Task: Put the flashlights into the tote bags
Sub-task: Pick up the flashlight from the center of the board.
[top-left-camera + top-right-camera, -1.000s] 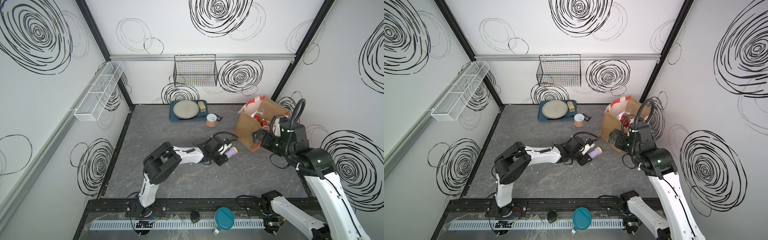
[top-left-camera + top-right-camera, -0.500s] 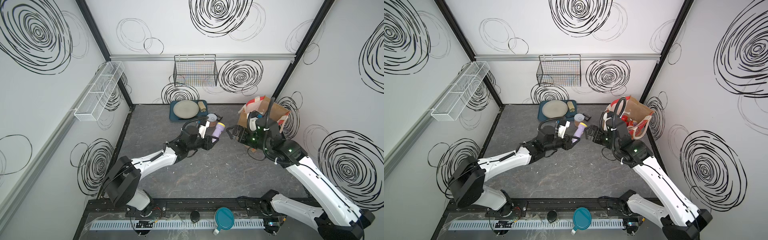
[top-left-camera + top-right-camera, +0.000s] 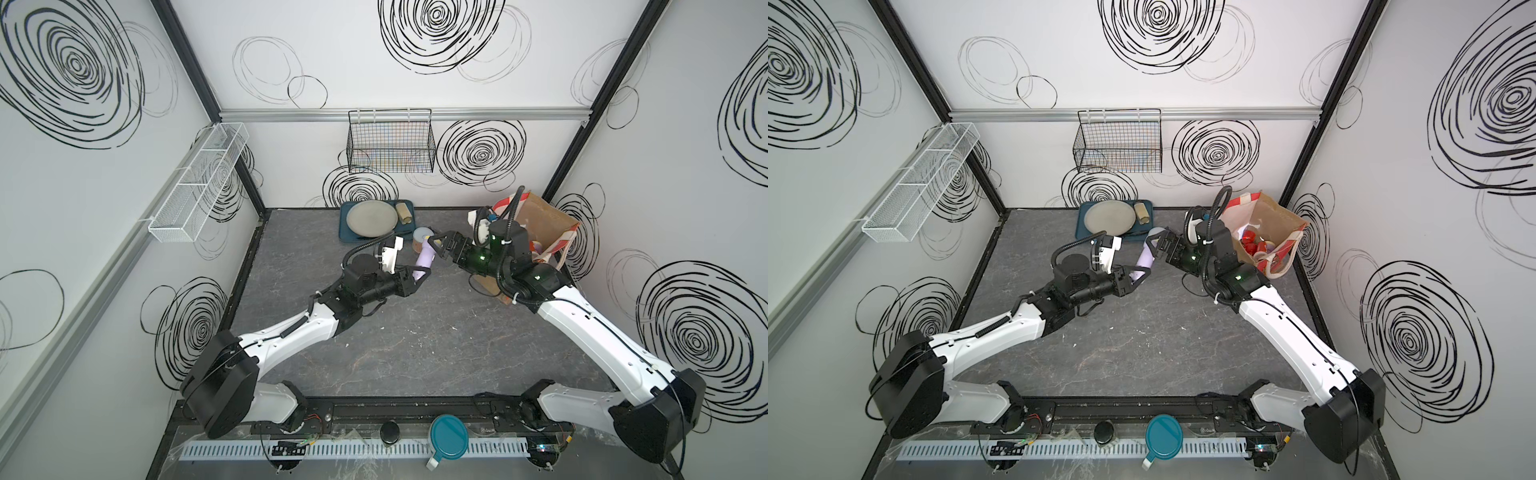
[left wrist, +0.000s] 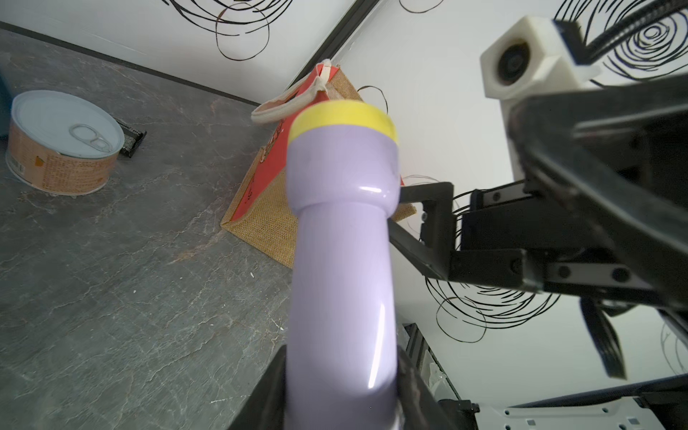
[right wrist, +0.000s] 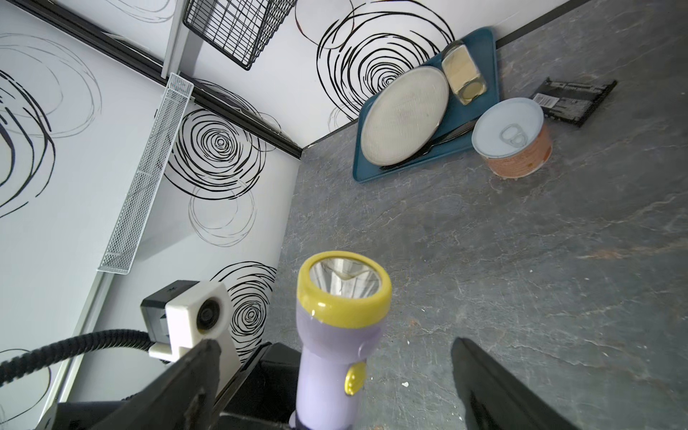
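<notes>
The left gripper (image 3: 417,277) is clamping the tail of a lilac plastic flashlight with a yellow head (image 3: 426,258), holding it aloft; the right gripper (image 3: 437,246) is closing in with jaws wide open, not yet around its neck. Risk — the left letting go early, dropping it short of the boxy brown jute tote bag (image 3: 540,216).

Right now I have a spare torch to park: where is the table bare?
Bare: table front, between left arm, right arm and rail; also left of the tray. Crowded at the back: tray, tin, bag, held torch.
</notes>
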